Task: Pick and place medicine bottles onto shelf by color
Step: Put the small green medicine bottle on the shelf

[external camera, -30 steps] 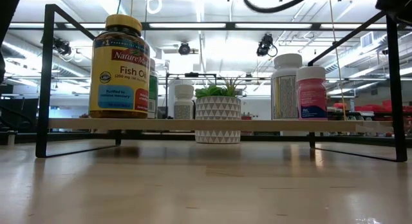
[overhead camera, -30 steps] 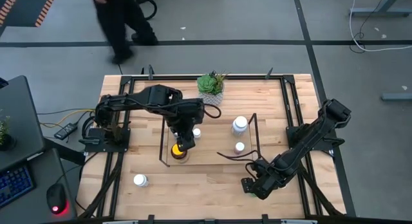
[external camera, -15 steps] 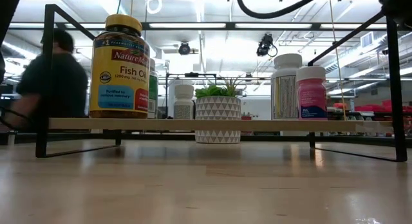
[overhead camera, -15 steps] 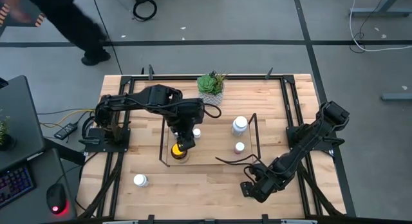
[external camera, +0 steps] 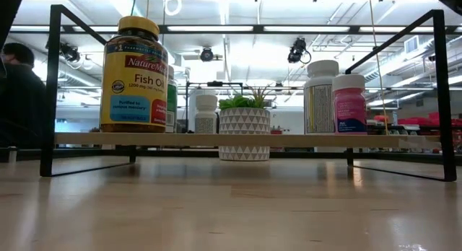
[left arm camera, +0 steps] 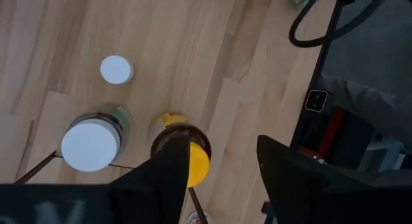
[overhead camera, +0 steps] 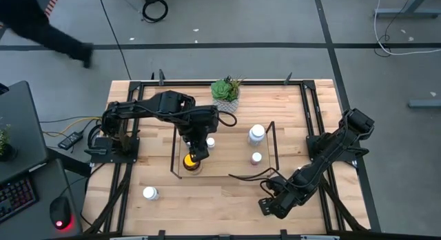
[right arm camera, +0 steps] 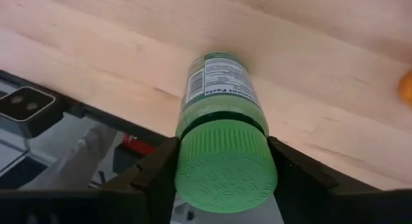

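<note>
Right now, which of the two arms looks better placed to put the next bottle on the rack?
The right one. The right gripper, near the table's front edge, is already shut on the green-capped bottle. The left gripper hangs open above the yellow-capped bottle already on the shelf, holding nothing.

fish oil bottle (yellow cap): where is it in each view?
High view: the fish oil bottle sits at the shelf's left end, under the left gripper.
Low view: left on the shelf floor.
Left wrist view: below that gripper's fingers.
Right wrist view: not in it.
Shared landmark: the white-capped bottle beside it.
</note>
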